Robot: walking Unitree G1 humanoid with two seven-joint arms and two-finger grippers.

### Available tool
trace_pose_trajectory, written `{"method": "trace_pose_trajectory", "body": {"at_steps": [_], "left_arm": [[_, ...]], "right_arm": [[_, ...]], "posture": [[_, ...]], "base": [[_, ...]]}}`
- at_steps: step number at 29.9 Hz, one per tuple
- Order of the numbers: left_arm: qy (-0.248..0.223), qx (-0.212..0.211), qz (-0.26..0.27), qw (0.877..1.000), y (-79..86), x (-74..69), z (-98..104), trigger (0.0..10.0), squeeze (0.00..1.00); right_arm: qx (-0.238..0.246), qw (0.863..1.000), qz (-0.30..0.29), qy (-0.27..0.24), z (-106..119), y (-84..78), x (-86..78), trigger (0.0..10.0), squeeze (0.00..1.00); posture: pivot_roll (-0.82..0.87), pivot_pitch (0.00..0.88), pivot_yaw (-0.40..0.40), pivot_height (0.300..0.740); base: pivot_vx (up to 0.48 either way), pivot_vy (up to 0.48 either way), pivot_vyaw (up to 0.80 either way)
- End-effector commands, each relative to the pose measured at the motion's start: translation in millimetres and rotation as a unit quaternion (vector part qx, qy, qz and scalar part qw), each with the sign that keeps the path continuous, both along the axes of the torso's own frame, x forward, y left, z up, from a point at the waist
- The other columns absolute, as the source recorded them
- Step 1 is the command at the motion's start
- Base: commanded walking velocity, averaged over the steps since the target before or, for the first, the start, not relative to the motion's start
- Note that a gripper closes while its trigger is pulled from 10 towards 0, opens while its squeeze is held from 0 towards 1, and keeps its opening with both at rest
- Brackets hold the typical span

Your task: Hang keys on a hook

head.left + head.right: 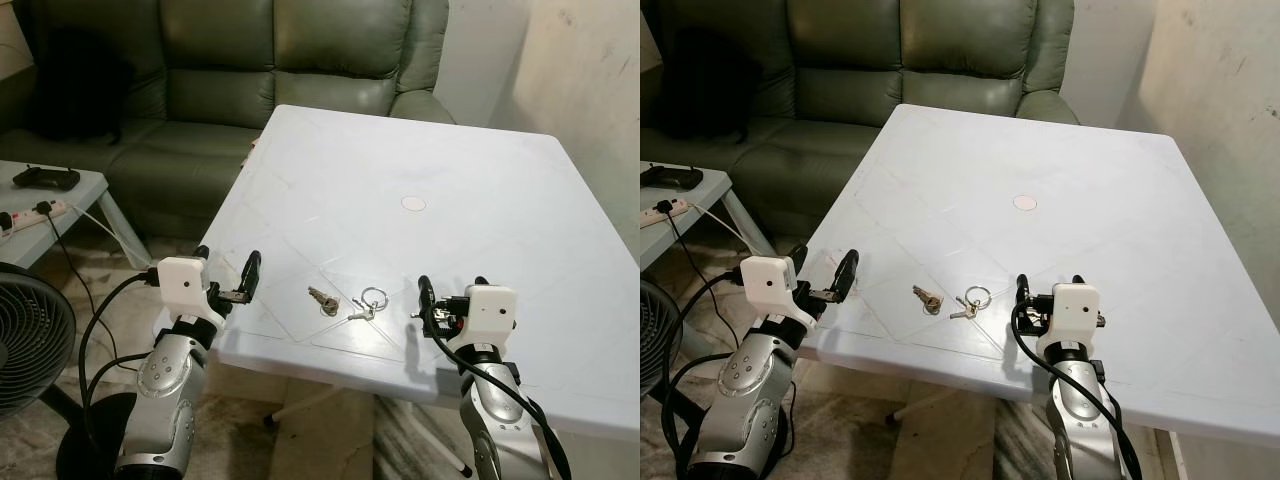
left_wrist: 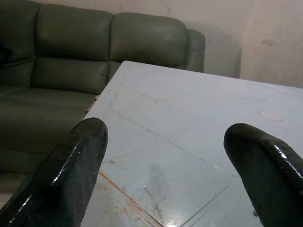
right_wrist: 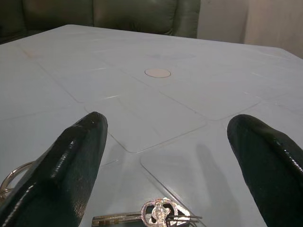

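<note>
A bunch of keys (image 1: 345,301) lies on the white table (image 1: 430,160) near its front edge: a brass key (image 1: 322,300) to the left, a silver ring (image 1: 374,296) and a small silver key (image 3: 151,215) to the right. My left gripper (image 1: 228,268) hovers open at the table's front left corner, left of the keys. My right gripper (image 1: 451,287) stands open above another key, right of the others, low over the table. No hook can be seen.
A green leather sofa (image 1: 240,70) stands behind the table. At the left are a low table with a power strip (image 1: 35,212) and a controller (image 1: 45,179), and a black fan (image 1: 30,335) on the floor. A round cap (image 1: 413,203) marks the table's middle.
</note>
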State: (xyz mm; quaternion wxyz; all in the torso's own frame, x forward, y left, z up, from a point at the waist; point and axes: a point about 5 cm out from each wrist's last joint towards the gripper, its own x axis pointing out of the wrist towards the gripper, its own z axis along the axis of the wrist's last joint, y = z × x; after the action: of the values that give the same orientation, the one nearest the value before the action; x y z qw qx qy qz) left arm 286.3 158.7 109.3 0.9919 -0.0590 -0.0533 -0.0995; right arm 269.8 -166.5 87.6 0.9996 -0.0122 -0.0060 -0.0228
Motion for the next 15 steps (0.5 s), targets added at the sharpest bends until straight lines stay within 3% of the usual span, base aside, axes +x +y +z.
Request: {"method": "trace_pose_trajectory", "body": {"at_steps": [1,15], "left_arm": [[0.078,0.016,0.056,0.995,32.2,52.0,19.5,10.0,0.00],[0.079,0.003,0.043,0.996,29.3,48.6,18.5,10.0,0.00]], "right_arm": [[0.021,0.999,0.036,-0.012,39.1,-43.1,42.1,10.0,0.00],[0.030,0.998,0.038,-0.027,40.2,-37.7,39.3,10.0,0.00]], "posture": [[0.03,0.000,0.000,0.740],[0.03,0.000,-0.007,0.740]], "base": [[0.000,0.000,0.00],[0.000,0.000,0.00]]}}
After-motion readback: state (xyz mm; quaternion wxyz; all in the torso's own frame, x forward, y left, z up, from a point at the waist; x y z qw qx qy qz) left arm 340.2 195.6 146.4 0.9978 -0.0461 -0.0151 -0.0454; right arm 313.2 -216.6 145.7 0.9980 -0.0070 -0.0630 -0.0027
